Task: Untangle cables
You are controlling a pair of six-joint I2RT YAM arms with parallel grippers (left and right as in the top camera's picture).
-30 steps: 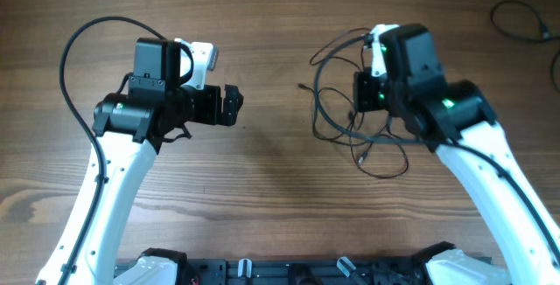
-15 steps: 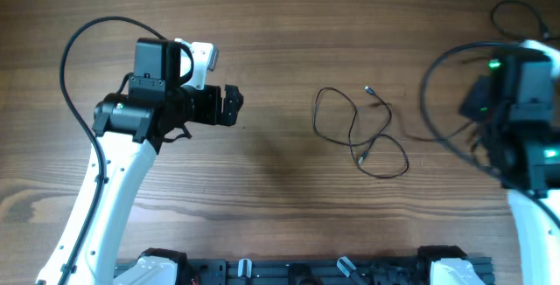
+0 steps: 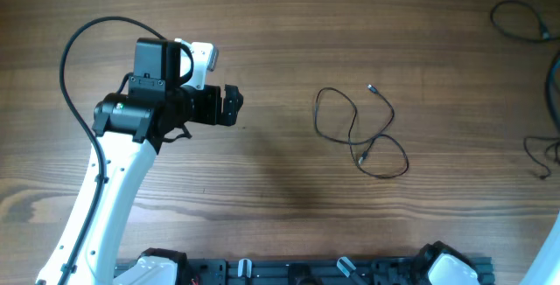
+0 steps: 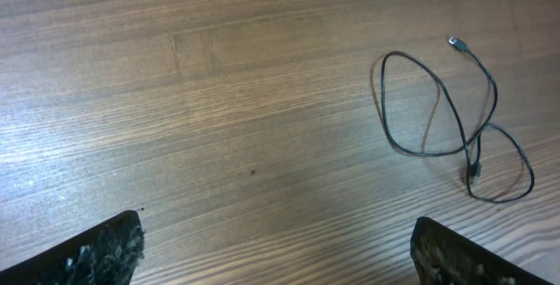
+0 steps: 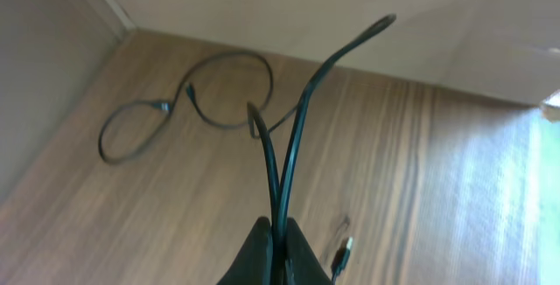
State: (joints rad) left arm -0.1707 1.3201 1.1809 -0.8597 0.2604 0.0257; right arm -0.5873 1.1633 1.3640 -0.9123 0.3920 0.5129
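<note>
**A:** What's on the bench (image 3: 280, 23)?

**B:** The left arm (image 3: 105, 189) reaches over its left half. The left pincer (image 3: 234, 104) is spread wide, with nothing in it.

**A:** And the right pincer (image 5: 274, 248)?

**B:** From its wrist camera, the tips are pressed together on the held cable (image 5: 279, 215), with two strands rising from them.

**A:** Anything else?

**B:** The looped cable (image 3: 353, 129) lies loose mid-bench, well apart from the left pincer. A third cable (image 5: 164, 106) lies on the bench beyond the right one.
</note>
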